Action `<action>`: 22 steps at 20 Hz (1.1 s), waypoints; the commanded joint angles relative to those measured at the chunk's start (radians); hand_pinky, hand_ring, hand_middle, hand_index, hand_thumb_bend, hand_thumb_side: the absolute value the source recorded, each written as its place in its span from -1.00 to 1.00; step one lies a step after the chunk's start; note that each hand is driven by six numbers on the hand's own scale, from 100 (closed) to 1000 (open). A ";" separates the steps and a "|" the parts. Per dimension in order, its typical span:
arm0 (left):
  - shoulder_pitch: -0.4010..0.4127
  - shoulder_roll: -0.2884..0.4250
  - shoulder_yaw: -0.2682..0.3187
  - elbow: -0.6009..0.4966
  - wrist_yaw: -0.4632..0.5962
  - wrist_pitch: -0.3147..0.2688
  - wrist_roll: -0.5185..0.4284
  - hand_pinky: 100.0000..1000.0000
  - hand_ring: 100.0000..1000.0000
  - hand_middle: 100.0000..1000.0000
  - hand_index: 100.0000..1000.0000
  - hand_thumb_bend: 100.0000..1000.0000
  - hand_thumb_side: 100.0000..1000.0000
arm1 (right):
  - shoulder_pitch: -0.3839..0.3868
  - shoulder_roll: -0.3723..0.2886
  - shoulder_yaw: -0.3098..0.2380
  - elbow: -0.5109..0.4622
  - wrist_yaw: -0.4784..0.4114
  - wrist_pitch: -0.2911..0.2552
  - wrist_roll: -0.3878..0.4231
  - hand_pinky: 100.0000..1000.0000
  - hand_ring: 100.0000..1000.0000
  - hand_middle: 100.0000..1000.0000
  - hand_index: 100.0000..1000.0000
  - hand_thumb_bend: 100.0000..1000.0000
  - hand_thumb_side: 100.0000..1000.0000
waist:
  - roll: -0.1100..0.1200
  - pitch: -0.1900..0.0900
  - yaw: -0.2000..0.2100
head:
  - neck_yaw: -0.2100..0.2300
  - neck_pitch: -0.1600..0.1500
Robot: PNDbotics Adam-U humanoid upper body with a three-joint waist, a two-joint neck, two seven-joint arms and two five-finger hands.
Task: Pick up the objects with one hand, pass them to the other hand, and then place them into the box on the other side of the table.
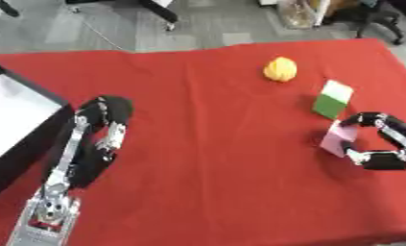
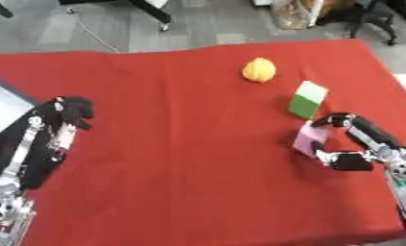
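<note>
On the right side of the red cloth-covered tabletop (image 1: pixel 206 158), the right robot hand (image 1: pixel 382 141) is closing its curled fingers and thumb around a pale pink flat block (image 1: pixel 337 138), which is standing on edge on the cloth. Just beyond it, a green and white box-shaped block (image 1: pixel 333 99) is standing upright, and a yellow rounded object (image 1: pixel 280 69) is lying farther back, apart from both. The left robot hand (image 1: pixel 105 126) is hovering on the left side with fingers curled, holding nothing, beside the black-walled box with a white inside (image 1: pixel 21 103) at the left edge. Judging by this, the task is barely starting: all 3 objects are outside the box, and lifting, handover and placing remain. Beyond the tabletop, grey floor and chair legs are showing.
</note>
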 commanded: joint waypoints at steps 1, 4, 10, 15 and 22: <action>-0.005 0.008 0.000 -0.007 0.002 0.001 -0.002 0.17 0.27 0.32 0.27 -1.00 0.50 | -0.024 -0.010 -0.007 -0.030 -0.010 -0.003 -0.035 0.68 0.67 0.31 -0.13 -1.00 -0.68 | -0.010 -0.011 -0.001 | 0.001 -0.002; -0.005 0.006 -0.001 -0.002 0.002 0.001 -0.002 0.17 0.27 0.32 0.27 -1.00 0.50 | -0.043 0.010 -0.003 -0.046 -0.039 -0.006 -0.048 0.67 0.67 0.31 -0.14 -1.00 -0.68 | -0.009 -0.012 -0.001 | 0.001 -0.002; -0.011 0.007 -0.007 0.030 0.007 0.009 0.012 0.16 0.28 0.33 0.27 -1.00 0.48 | -0.105 0.099 0.022 -0.113 -0.110 -0.002 -0.043 0.66 0.66 0.31 -0.14 -1.00 -0.64 | -0.006 -0.013 -0.002 | 0.001 -0.002; -0.057 0.030 -0.027 0.060 -0.010 0.009 0.032 0.18 0.32 0.36 0.30 -1.00 0.34 | -0.172 0.220 0.060 -0.199 -0.173 0.015 -0.030 0.65 0.65 0.31 -0.13 -1.00 -0.61 | -0.001 -0.016 -0.004 | 0.004 -0.002; -0.167 0.070 -0.074 0.043 -0.076 -0.001 0.048 0.20 0.37 0.41 0.43 -1.00 0.05 | -0.261 0.400 0.176 -0.273 -0.310 0.081 -0.008 0.63 0.63 0.29 -0.12 -1.00 -0.60 | 0.000 -0.013 -0.008 | -0.006 -0.002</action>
